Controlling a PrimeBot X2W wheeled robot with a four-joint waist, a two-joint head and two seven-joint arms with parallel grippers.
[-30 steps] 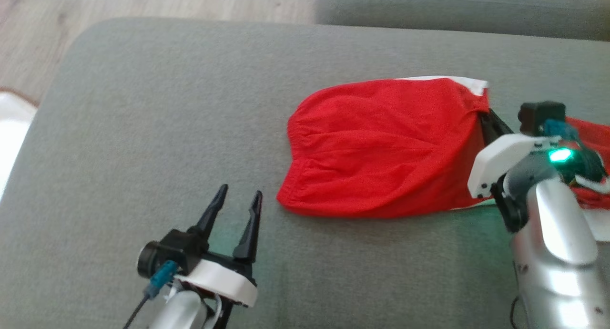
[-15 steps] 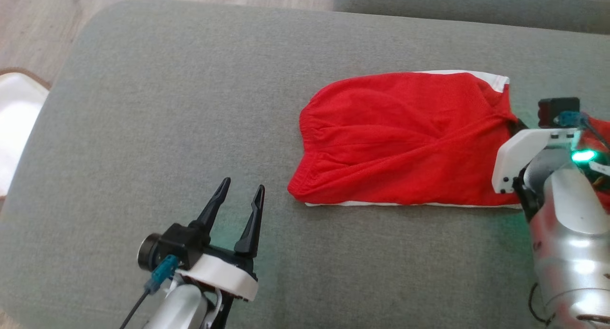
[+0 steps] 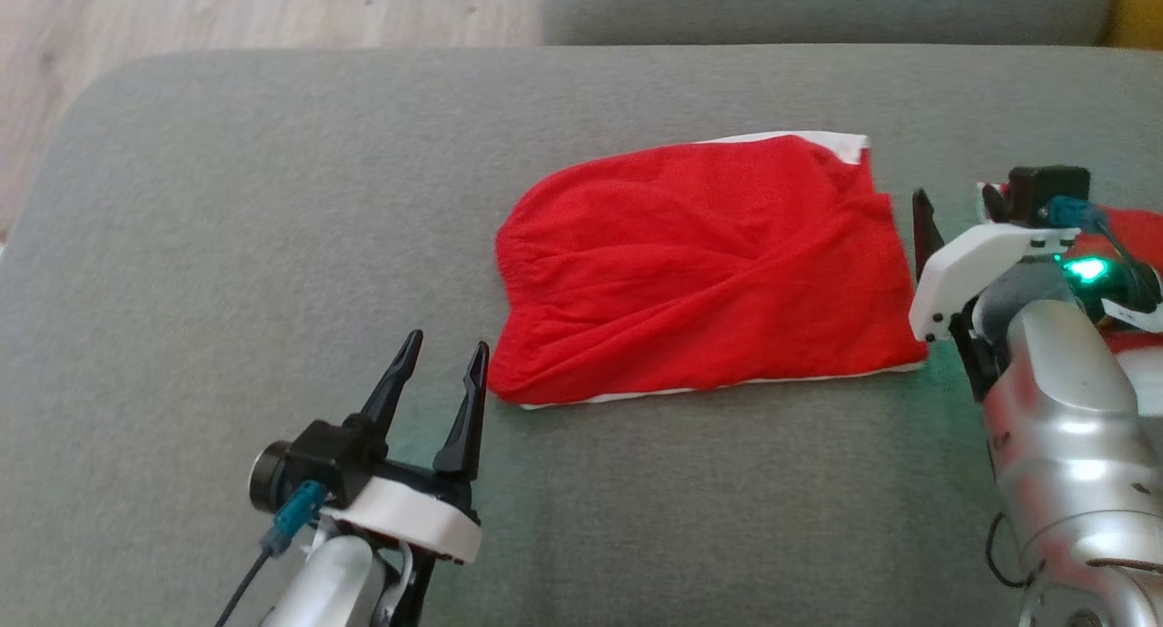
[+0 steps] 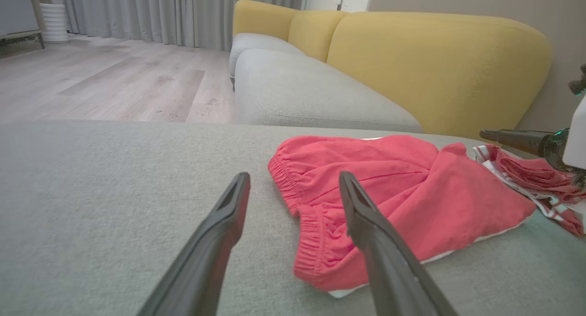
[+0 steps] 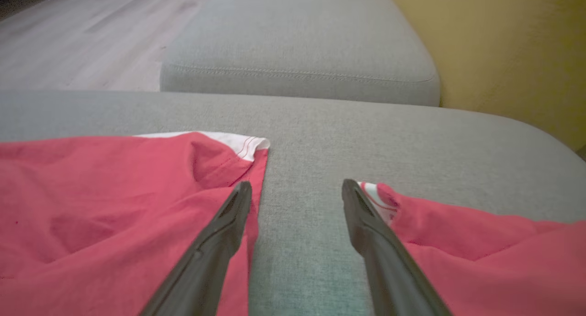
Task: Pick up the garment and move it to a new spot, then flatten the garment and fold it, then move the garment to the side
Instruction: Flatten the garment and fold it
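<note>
A: Starting from the left edge of the head view?

B: Pale wooden floor (image 3: pixel 227 9) in the top corner. Below it, a broad grey cushion (image 3: pixel 227 245) stretching across the rest.

A: And at lower left?

B: There, the left gripper (image 3: pixel 447 354): spread wide, gripping nothing, dark fingers pointing up the view. Poised over bare grey fabric, just beside the near-left corner of the garment.

A: Moving to the middle?

B: Centre-right on the cushion, the garment (image 3: pixel 700 273): red shorts, folded over and lying flat. Gathered elastic waistband at the left end. Thin white edging along the near edge and at the far-right corner. A few soft creases across the top layer.

A: Further right?

B: Next, the right gripper (image 5: pixel 296 187): likewise wide open and empty, with bare grey cushion between its two fingers. Nearer finger right at the garment's right-hand edge; touching or not, impossible to tell. Beside the other finger, a second red cloth (image 5: pixel 480 252) with white striped trim, separate from the shorts. Small green light (image 3: pixel 1086 268) glowing on the wrist.

A: Beyond the cushion?

B: Through the left wrist view, another grey seat (image 4: pixel 311 96) backed by yellow backrests (image 4: pixel 435 64).
</note>
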